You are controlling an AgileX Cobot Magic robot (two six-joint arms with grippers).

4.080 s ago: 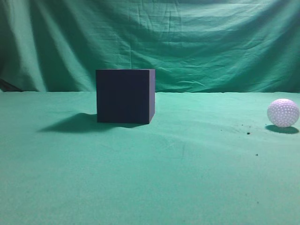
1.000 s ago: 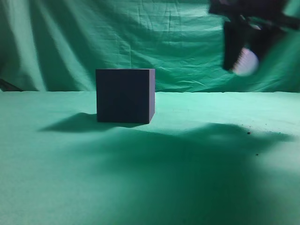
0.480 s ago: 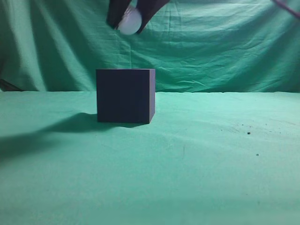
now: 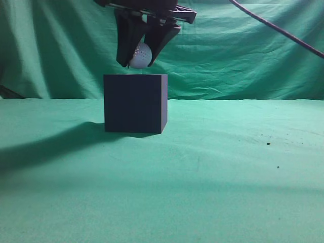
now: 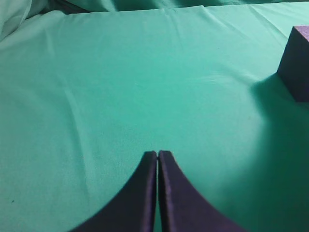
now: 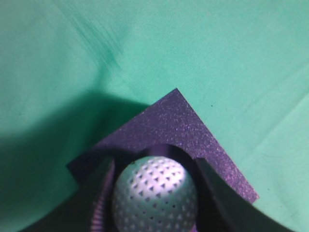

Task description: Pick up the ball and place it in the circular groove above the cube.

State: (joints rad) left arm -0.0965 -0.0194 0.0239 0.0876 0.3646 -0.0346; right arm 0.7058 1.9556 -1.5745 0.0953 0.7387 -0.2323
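My right gripper (image 4: 140, 56) clamped the ball (image 4: 140, 55) just above the cube (image 4: 135, 103); I judged I should centre it over the groove (image 6: 166, 151), lower gently, then release.

From my left wrist cam I'm just looking down at the green cloth (image 5: 120, 87), bit wrinkly, with a raised fold off to the far left of the jaws. My left gripper (image 5: 158, 153) has its two dark fingers (image 5: 140, 193) pressed together, only a hairline seam between them, nothing held. The cube (image 5: 298, 63) sits ahead and well off to the right of the jaws, cut by the frame edge, its shadow spreading toward the gripper's right side.
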